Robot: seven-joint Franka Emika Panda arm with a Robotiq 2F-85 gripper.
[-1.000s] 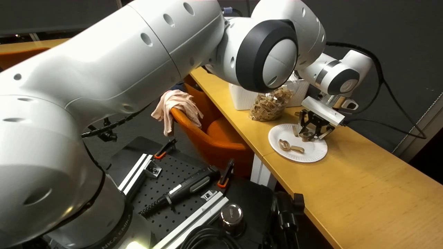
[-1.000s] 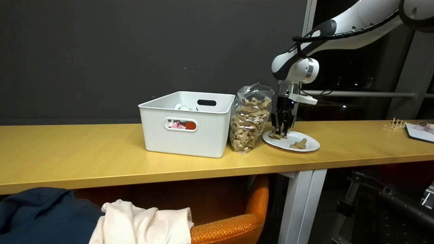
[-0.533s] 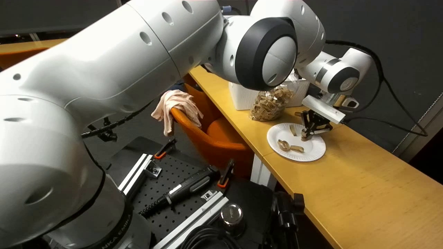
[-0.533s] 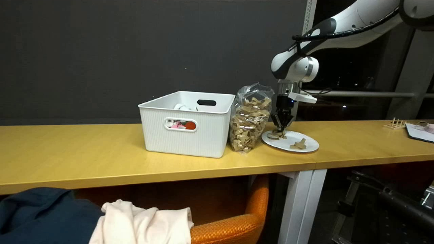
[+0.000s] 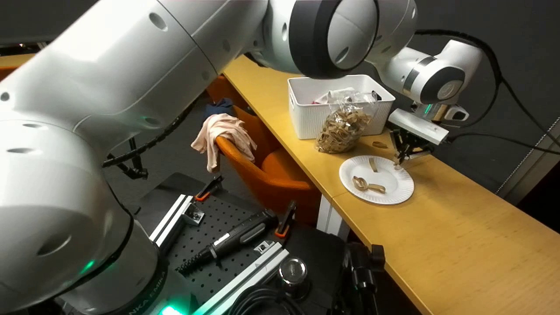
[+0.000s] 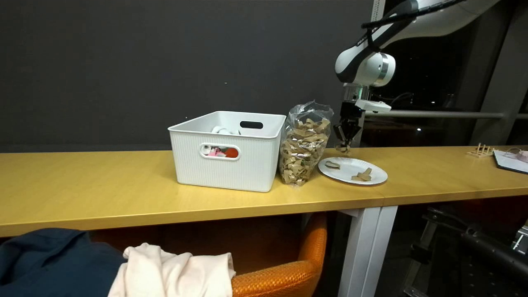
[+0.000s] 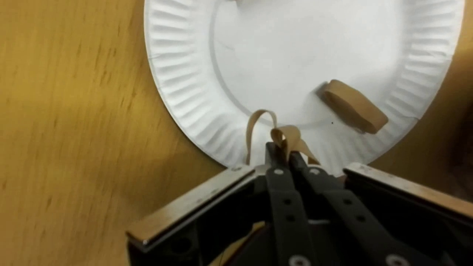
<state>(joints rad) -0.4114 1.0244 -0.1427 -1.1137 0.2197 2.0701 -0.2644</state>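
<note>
Gripper: its fingers were pinching a tan looped band, curls of which we saw beyond them.
Tan looped band: it hung above the edge of the plate; in an exterior view we saw a gap beneath it.
Plate: white, ridged at the rim, it lay flat on the table and carried a single loop and a twisted band.
Loose band: it lay on the table off the plate, near the clear bag.
Clear bag: packed with similar bands, it stood just beside the bin; we could not tell whether they touched.
Bin: white and open-topped, it held small pink and red things.
Chair: orange, it had a pale pink cloth draped over it.
</note>
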